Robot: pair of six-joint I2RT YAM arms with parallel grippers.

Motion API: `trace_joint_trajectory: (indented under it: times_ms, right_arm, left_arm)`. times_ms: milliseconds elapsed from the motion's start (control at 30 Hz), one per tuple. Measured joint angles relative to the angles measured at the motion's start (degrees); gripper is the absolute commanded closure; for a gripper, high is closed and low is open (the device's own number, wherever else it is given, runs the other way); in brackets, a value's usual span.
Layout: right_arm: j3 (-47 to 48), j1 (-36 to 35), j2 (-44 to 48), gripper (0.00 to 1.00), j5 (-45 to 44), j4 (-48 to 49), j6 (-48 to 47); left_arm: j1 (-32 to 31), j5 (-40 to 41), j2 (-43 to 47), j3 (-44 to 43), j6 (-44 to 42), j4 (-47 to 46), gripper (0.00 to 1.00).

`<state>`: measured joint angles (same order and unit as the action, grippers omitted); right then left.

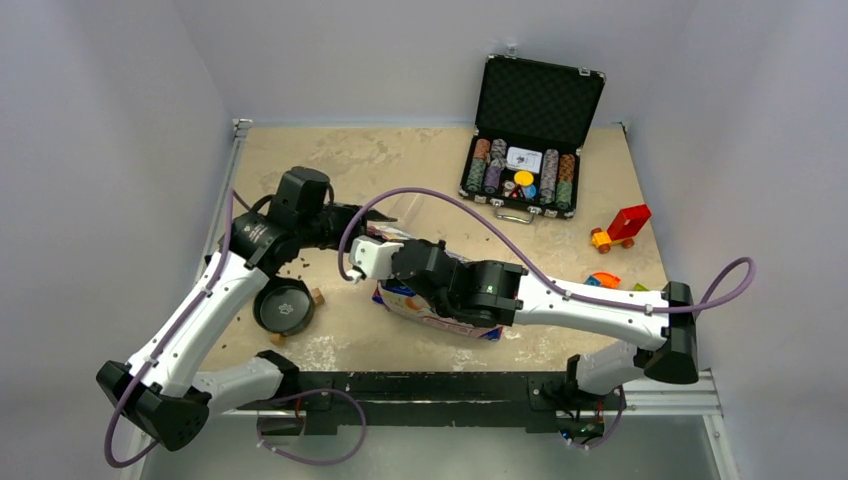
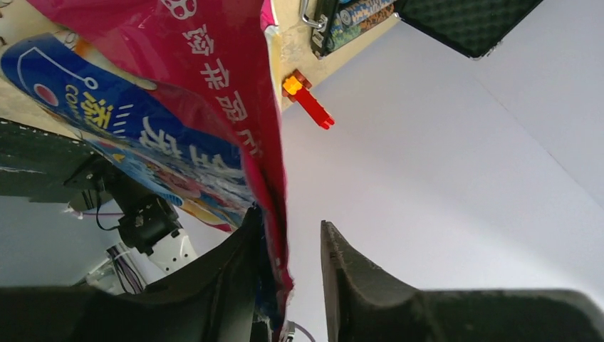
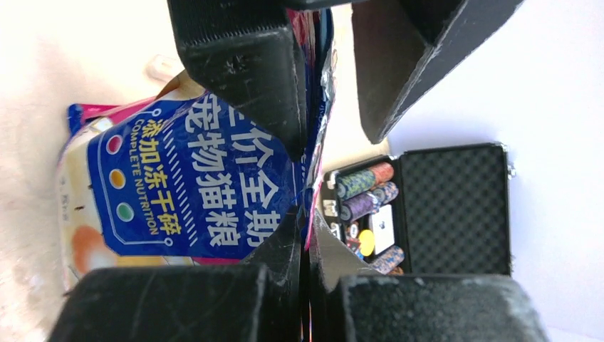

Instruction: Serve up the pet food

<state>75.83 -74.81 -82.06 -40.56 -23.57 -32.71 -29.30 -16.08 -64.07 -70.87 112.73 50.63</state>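
Top external view shows the cat food bag (image 1: 397,295), likely holding the pet food, lying just right of the dark bowl (image 1: 262,293), with the right gripper (image 3: 305,229) pinching its top edge and the left gripper (image 2: 290,222), nearer the bowl, half open around that edge.

A robotics lab cell: white walls (image 1: 110,110) box in a worn table (image 1: 400,160); two arms (image 1: 590,300) bolted on.

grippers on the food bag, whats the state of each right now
left gripper: open, the edge of the pet food bag sits between its fingers, not clamped
right gripper: closed on the pet food bag's edge
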Motion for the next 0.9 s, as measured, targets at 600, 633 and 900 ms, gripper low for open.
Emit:
trace_joint_trajectory:
  times_ms: [600, 633, 900]
  right_arm:
    - [5.05, 6.93, 6.36, 0.60, 13.38, -15.02, 11.17]
    - [5.11, 6.67, 5.88, 0.60, 12.94, -14.99, 11.02]
    - [4.87, 4.76, 1.81, 1.00, 10.67, -13.68, 10.80]
  left_arm:
    - [0.79, -2.54, -1.46, 0.55, -0.81, -0.28, 1.00]
    - [0.85, -2.78, -1.90, -0.17, -0.81, 0.76, 1.00]
    - [2.10, -4.17, -3.21, -1.97, -0.83, 3.61, 1.00]
